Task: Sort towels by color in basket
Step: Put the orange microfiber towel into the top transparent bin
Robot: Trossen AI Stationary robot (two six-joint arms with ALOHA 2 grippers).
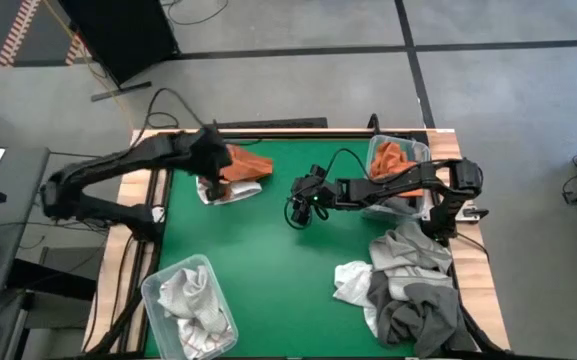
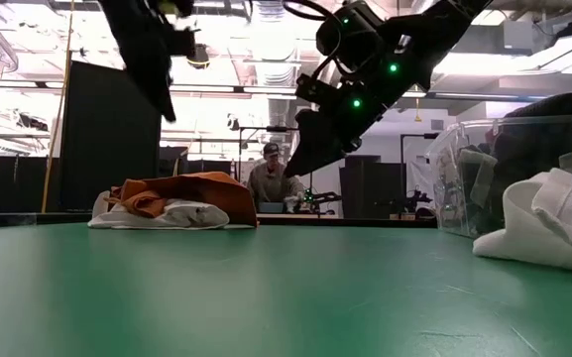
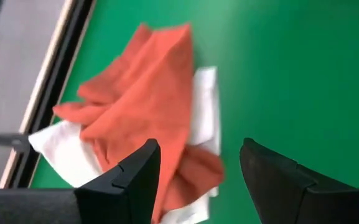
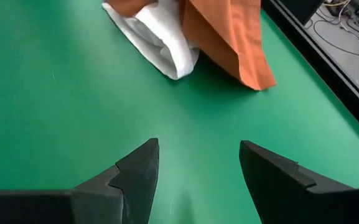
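In the high view, the orange towel point(image 1: 243, 163) is seen lying partly on a white towel point(image 1: 226, 192) at the far left part of the green surface point(image 1: 268, 270), and the left hand point(image 1: 211, 172) is placed directly above this small heap. The right hand point(image 1: 301, 203) is held beside the heap, a little apart from it and above the bare surface, so the left hand is judged to be the nearer one. Both hands are seen with fingers partly open and nothing is held between them. From the left wrist, the orange towel point(image 3: 148, 112) is shown just ahead of the fingers point(image 3: 129, 180), crumpled and folded, with its long side running away from the hand and white cloth showing under both its sides. The next grasp is judged to go straight downward.
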